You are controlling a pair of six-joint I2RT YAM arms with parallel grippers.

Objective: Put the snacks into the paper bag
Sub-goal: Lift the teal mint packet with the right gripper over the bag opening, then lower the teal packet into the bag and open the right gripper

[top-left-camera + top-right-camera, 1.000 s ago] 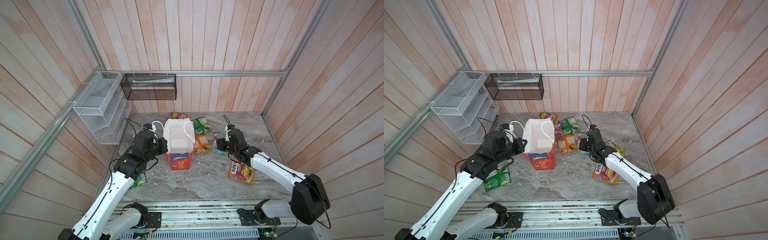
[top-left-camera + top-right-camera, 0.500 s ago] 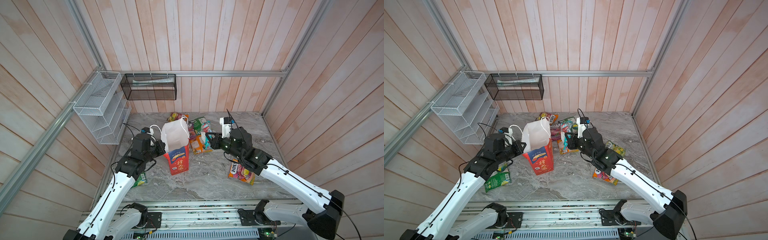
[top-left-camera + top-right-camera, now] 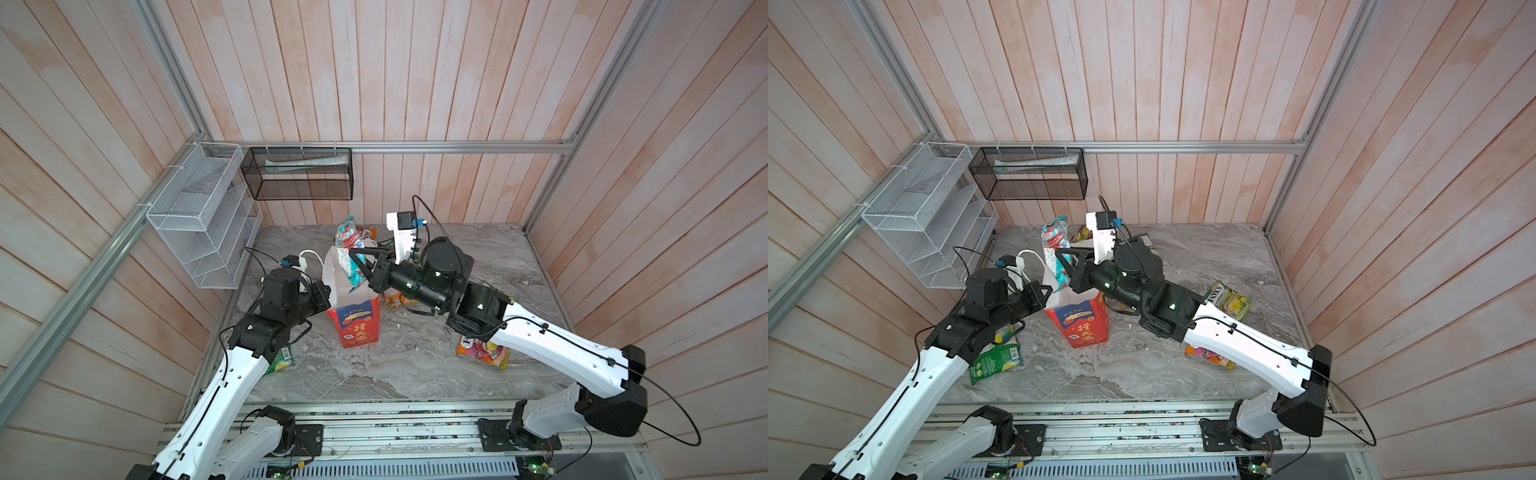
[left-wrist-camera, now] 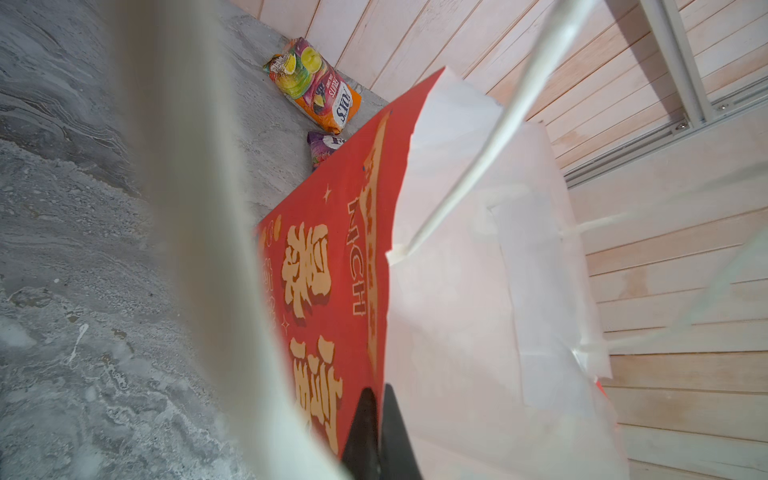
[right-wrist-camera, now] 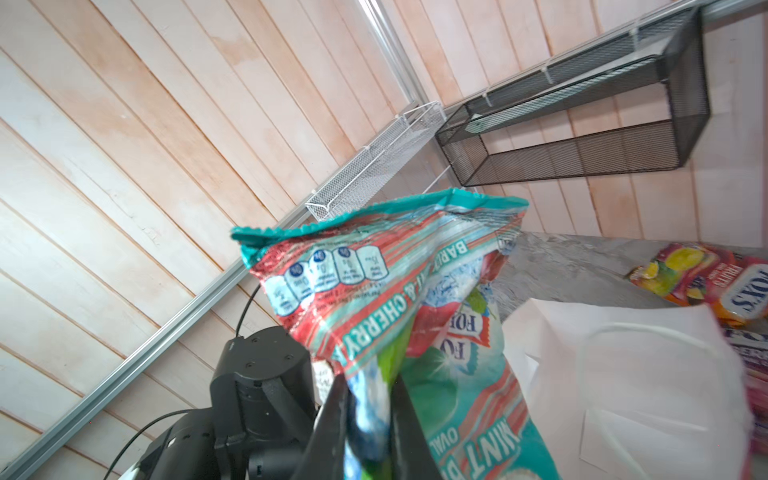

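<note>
Tabletop open before paper bag

White arm links, black motor joints, white wrist-camera mount

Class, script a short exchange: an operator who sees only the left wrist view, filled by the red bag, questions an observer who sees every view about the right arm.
Operator: Is the right claw carrying anything?
Observer: Yes, the right claw is shut on a teal packet.
Operator: Where is that packet?
Observer: It is upright, with its lower end at the open mouth of the bag.
</note>
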